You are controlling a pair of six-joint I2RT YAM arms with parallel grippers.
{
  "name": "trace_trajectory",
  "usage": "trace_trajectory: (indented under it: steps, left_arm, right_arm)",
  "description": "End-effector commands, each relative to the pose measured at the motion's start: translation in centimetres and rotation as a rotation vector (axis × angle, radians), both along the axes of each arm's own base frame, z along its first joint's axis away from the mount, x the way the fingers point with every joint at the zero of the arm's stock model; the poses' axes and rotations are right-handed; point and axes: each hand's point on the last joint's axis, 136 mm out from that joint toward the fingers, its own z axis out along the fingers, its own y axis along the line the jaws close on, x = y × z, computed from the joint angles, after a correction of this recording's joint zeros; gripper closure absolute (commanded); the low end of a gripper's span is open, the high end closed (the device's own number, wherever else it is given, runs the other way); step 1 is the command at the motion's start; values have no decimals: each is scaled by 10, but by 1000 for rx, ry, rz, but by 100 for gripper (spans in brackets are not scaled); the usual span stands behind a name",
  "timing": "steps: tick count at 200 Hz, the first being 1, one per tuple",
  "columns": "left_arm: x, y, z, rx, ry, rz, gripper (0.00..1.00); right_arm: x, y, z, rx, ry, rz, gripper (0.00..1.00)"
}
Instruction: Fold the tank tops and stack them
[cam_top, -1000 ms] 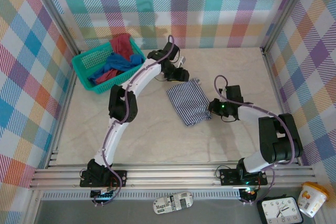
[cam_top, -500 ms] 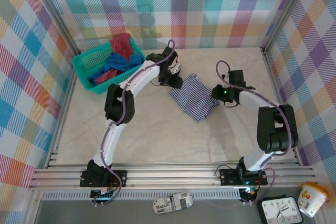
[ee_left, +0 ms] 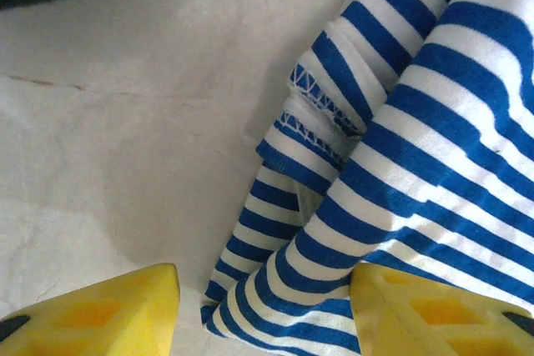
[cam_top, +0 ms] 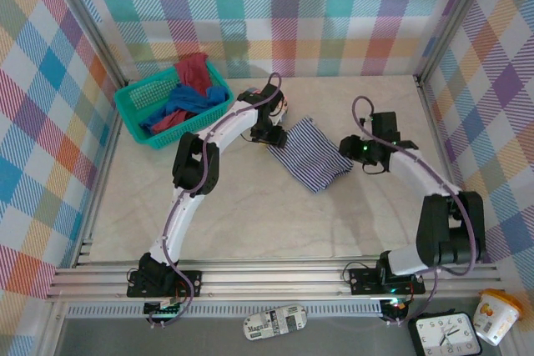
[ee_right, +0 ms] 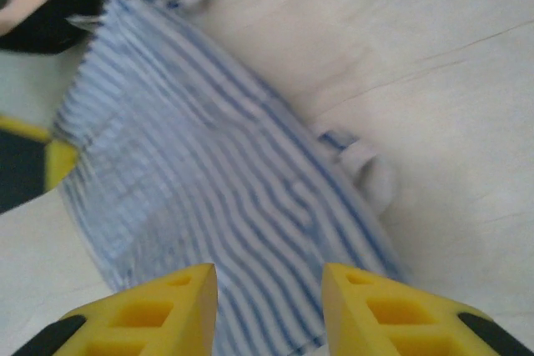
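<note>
The soft thin-striped top (cam_top: 310, 154) lies folded into a rumpled diamond on the smooth table (cam_top: 250, 206), with the left gripper (ee_left: 263, 289) and right gripper (ee_right: 269, 277) both spread above it.

In the right wrist view the striped top (ee_right: 225, 206) is blurry, and the doll (ee_right: 33, 14) is cut off at the top left corner; the left wrist view cuts the striped top off at 3 edges.
</note>
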Motion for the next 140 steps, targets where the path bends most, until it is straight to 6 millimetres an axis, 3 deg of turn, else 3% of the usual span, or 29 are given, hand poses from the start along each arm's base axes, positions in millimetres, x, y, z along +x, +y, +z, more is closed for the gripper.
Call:
trace_trajectory:
  steps: [1, 30, 87, 114, 140]
  left_arm:
    - [-1, -5, -4, -18, 5, -3, 44]
    - [-8, -2, -13, 1, 41, -13, 47]
    - [-44, 2, -14, -27, 148, -17, 56]
    - [-65, 3, -4, -64, 187, -1, 57]
    - [-86, 0, 12, -106, 207, 6, 56]
  right_arm:
    - [-30, 35, -24, 83, 103, 49, 60]
    - [-18, 52, -32, 74, 65, 98, 60]
    - [-4, 26, -78, -114, 184, 77, 62]
    - [-1, 12, -66, -170, 149, 82, 60]
    - [-4, -3, -39, -198, 99, 60, 55]
